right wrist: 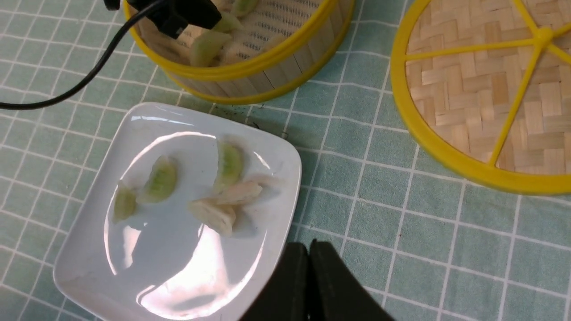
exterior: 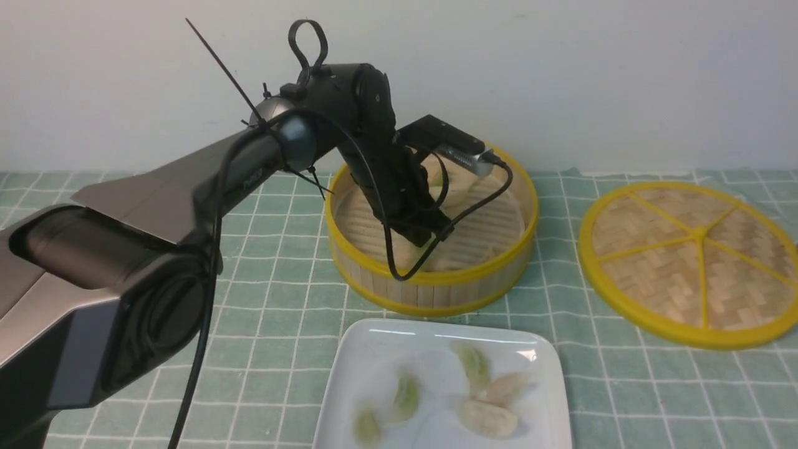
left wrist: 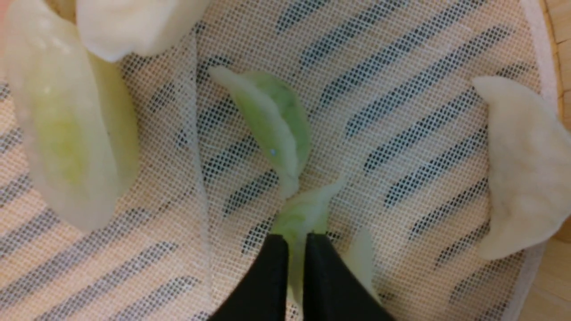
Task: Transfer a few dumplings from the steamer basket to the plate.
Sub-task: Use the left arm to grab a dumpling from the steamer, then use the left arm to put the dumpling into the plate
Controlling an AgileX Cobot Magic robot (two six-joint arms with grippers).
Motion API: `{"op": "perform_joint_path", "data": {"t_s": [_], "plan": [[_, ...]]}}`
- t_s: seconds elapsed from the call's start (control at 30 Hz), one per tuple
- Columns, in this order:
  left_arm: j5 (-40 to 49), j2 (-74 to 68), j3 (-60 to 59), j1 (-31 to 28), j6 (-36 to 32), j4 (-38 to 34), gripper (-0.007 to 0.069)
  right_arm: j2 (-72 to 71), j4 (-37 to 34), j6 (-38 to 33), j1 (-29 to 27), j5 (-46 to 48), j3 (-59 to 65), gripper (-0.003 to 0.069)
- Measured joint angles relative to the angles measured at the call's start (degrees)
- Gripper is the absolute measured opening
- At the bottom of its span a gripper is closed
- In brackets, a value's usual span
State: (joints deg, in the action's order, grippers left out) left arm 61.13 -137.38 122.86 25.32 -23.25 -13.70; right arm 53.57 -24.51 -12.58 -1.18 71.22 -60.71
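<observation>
We see the left fingers (left wrist: pixel 267 281) down inside the steamer basket (exterior: pixel 436 293), drawn close and pinching the end of a pale green dumpling (left wrist: pixel 305 209) that lies on the white mesh liner (left wrist: pixel 401 89) over the slatted floor. Just beyond the fingertips a second green dumpling (left wrist: pixel 272 125) touches the tip of the pinched one. A pale sliver (left wrist: pixel 363 258) lies just beside one finger, and we cannot tell whether it belongs to the same piece. Farther out from the fingers, on either side, rest a large translucent dumpling (left wrist: pixel 67 133) and a whitish dumpling (left wrist: pixel 522 169) near the liner's edge, with a white dumpling (left wrist: pixel 134 26) beyond them. In the front view the left arm fills much of the basket's opening, and its black cable (exterior: pixel 399 268) loops down to the near rim. The plate (exterior: pixel 374 349) sits on the green checked tabletop (exterior: pixel 280 299) on the near side of the left fingers, just outside the basket wall. It carries five dumplings (right wrist: pixel 214 216): three green, spread apart, and two pale ones touching each other. The right fingers (right wrist: pixel 292 276) are pressed together with nothing between them, above the cloth just beside the plate's rim. The woven lid (exterior: pixel 686 262) lies flat, well off to the right of the basket.
</observation>
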Motion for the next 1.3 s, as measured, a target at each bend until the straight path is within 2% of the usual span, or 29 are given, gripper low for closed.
{"op": "perform_joint_path", "data": {"t_s": [0.2, 0.53, 0.77, 0.9, 1.1, 1.3], "plan": [[3.4, 1.6, 2.5, 0.1, 3.5, 3.0, 0.0004, 0.0, 0.0, 0.0, 0.0, 0.7, 0.0, -0.0012], [6.7, 4.5, 4.1, 0.2, 3.5, 2.6, 0.0004, 0.0, 0.0, -0.1, 0.0, 0.8, 0.0, -0.0012], [9.3, 14.3, 2.6, 0.2, 3.5, 2.0, 0.0004, 0.0, 0.0, -0.1, 0.0, 0.7, 0.0, -0.0012], [9.3, 22.2, -5.5, 0.2, 5.3, 0.5, 0.0004, 0.0, 0.0, -0.1, 0.0, -0.1, 0.0, -0.0012], [8.7, 31.8, -32.3, 2.6, 8.1, -0.4, 0.0004, 0.0, 0.0, -0.1, 0.0, -0.5, 0.0, -0.0012], [-0.2, 30.9, -45.3, 6.0, 8.5, -3.6, 0.0006, 0.2, 0.0, -1.1, 0.0, -0.7, 0.0, -0.0012]]}}
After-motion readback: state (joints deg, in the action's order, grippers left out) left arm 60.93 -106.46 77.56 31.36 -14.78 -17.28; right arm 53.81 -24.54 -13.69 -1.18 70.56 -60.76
